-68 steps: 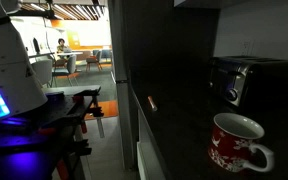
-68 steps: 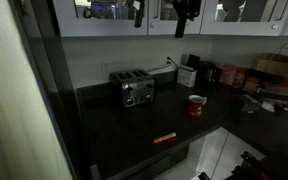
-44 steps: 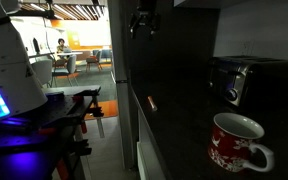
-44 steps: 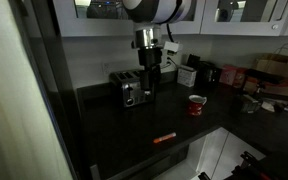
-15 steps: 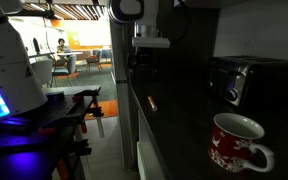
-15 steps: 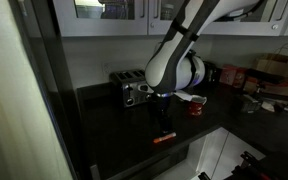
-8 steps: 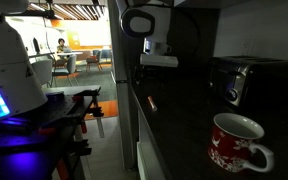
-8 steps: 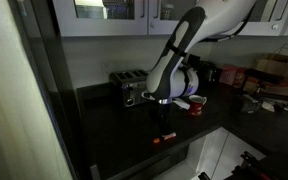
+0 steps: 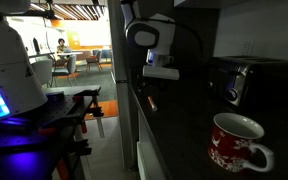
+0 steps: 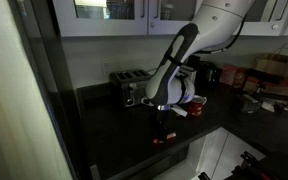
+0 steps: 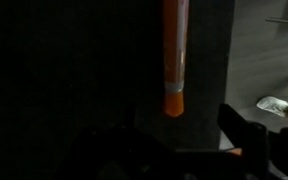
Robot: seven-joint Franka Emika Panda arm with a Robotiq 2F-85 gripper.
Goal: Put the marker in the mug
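Observation:
The marker (image 11: 174, 50) is a thin orange stick lying flat on the dark counter. It runs from the top of the wrist view down to between my fingers. It also shows in both exterior views (image 9: 153, 103) (image 10: 162, 140). My gripper (image 11: 179, 140) is open and hangs just above the marker, with one dark finger on each side of its near end (image 9: 150, 92) (image 10: 162, 127). The red mug (image 9: 239, 145) with a white pattern stands upright and empty, well away from the marker. In an exterior view the arm hides a little of the mug (image 10: 195, 105).
A dark toaster (image 9: 240, 80) (image 10: 131, 89) stands at the back of the counter. The counter's front edge (image 10: 174, 152) runs close to the marker. Boxes and a paper bag (image 10: 276, 70) crowd the far end of the counter.
The arm has come down from above the counter, and the gripper now sits low over the marker. Marker and mug have not moved.

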